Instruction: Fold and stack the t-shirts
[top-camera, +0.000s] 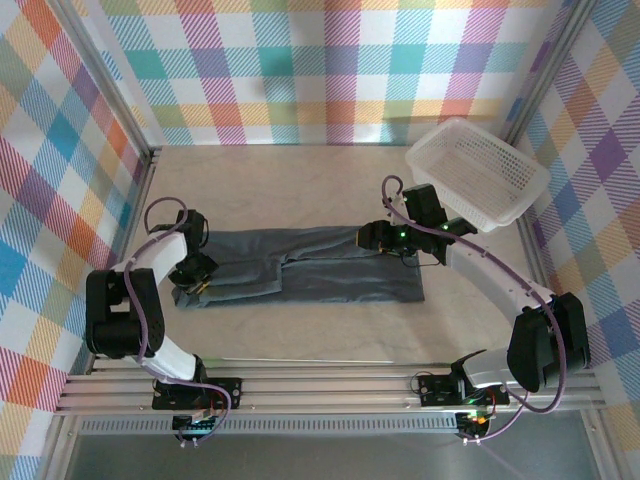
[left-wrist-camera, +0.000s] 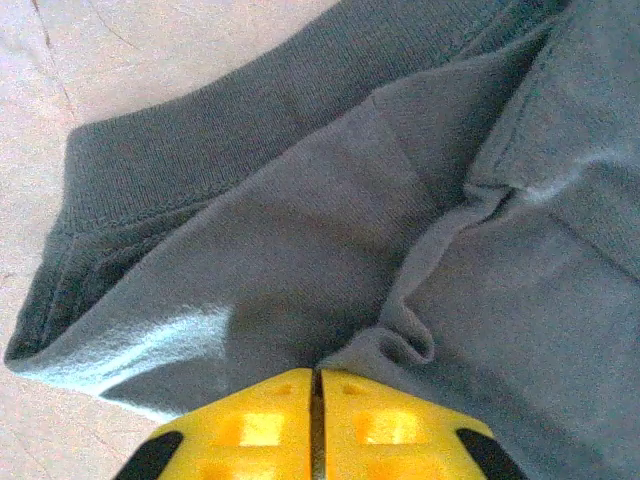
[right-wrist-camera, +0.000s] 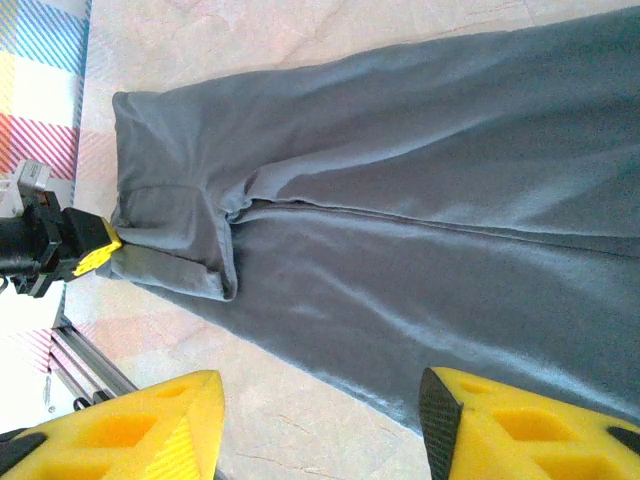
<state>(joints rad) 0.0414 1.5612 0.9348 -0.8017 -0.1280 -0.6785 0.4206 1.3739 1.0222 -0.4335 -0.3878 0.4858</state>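
Pastel plaid walls (top-camera: 300, 60) close in a pale beige table (top-camera: 300, 185). At the left end of the t-shirt (left-wrist-camera: 300, 250), the left hand (left-wrist-camera: 316, 372) sits low with its yellow fingers pressed almost together, a hairline slit between them. Grey cloth gathers into a small pucker right at its fingertips; I cannot tell whether any of it is pinched between them. Just past that hand a ribbed band of the shirt curves away, and beyond the band lies table.

The right hand (right-wrist-camera: 320, 385) stands wide, with nothing between its fingers. In the top view it hovers over the right part of the shirt, by its far edge. From this hand the dark slate-grey shirt stretches away toward the left hand. It is folded lengthwise into a long band flat on the table, with a crease running down its middle and a small flap turned over at the far end.

Beyond the right hand and further to its right, a white mesh basket (top-camera: 431, 135) sits in the table's far right corner, apart from the shirt. Its mesh floor shows all over.
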